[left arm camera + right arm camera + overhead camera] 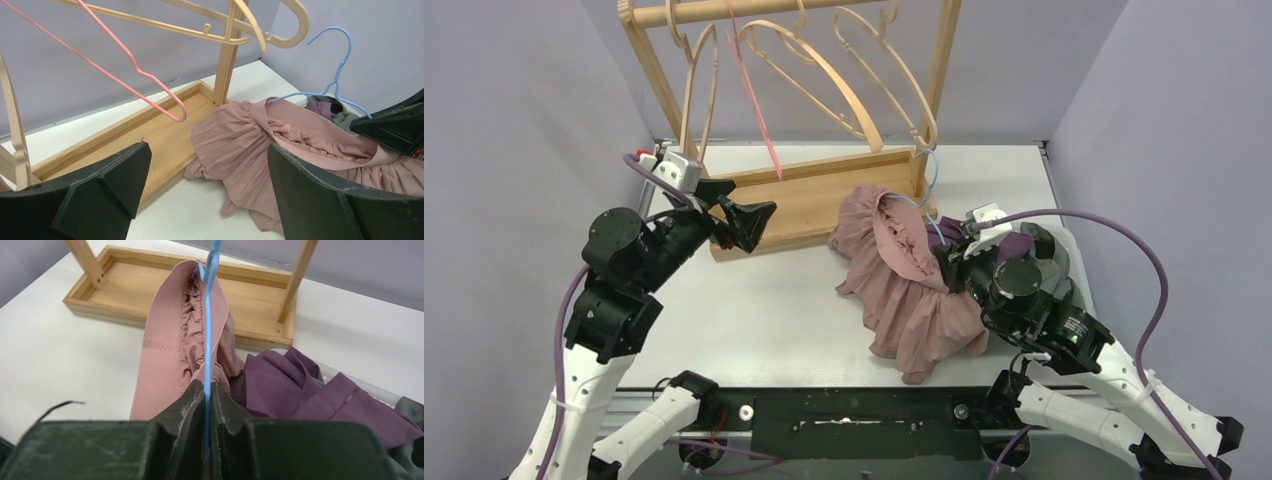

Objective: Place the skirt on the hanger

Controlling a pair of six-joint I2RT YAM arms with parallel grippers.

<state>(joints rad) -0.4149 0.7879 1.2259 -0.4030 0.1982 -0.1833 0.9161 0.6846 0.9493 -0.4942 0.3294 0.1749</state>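
Observation:
A dusty-pink pleated skirt (909, 290) hangs bunched over the white table, right of the wooden rack. A blue wire hanger (332, 82) stands with one arm threaded into the skirt's waistband (165, 345). My right gripper (206, 400) is shut on the blue hanger (207, 340), its fingers pinching the wire at the edge of the bunched waistband. In the top view the right gripper (947, 262) sits against the skirt's right side. My left gripper (210, 185) is open and empty. It hovers over the table left of the skirt (250, 140), and the top view shows it (744, 208) near the rack's tray.
The wooden rack (824, 195) has a tray base and a top rail carrying several beige hangers and a pink wire hanger (135, 70). A purple garment (300, 385) and a grey one lie in a basket at the right, beneath my right arm.

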